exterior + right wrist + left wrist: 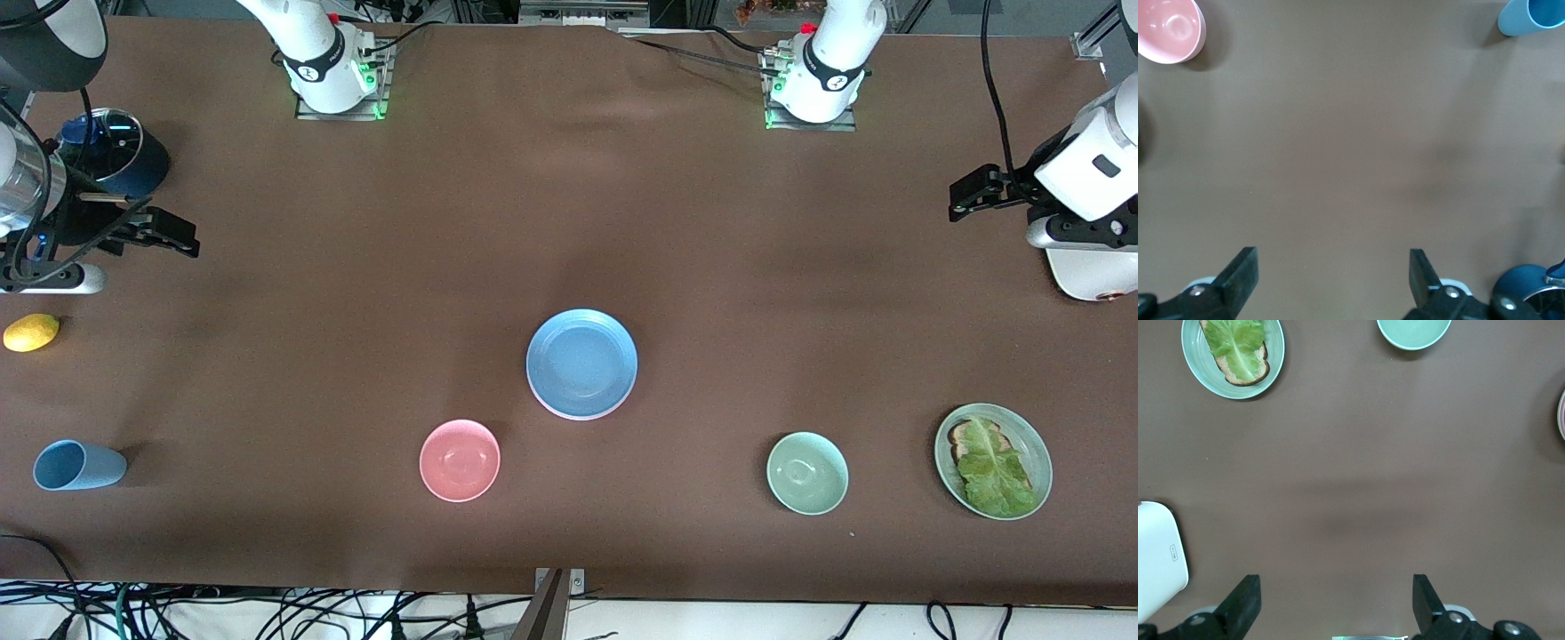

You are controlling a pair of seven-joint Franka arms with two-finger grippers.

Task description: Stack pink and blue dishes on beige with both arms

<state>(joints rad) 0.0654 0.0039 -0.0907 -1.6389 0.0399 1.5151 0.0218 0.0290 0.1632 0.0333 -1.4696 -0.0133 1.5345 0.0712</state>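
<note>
Item: flat round dusty-blue plate (581,363), mid-table, uppermost of what looks like a finished stack. A thin pinkish-pale edge shows under its rim on the side nearer the front camera; judged to be the pink plate beneath. No beige plate is visible anywhere; presumably hidden at the bottom, cannot be confirmed.

Handling, judged: stiff, smooth, probably light moulded ware; slippery at the face, best taken by a pinch across the raised rim.

Left gripper (1335,603): jaws spread wide, holding nothing, over bare brown cloth (569,196) at the left arm's end; arm waits.
Right gripper (1331,280): jaws spread wide, nothing between them, at the right arm's end.

Also present: small pink bowl (460,460), pale green bowl (807,473), green dish of lettuce on bread (993,460), blue cup (78,466), lemon (31,332).
</note>
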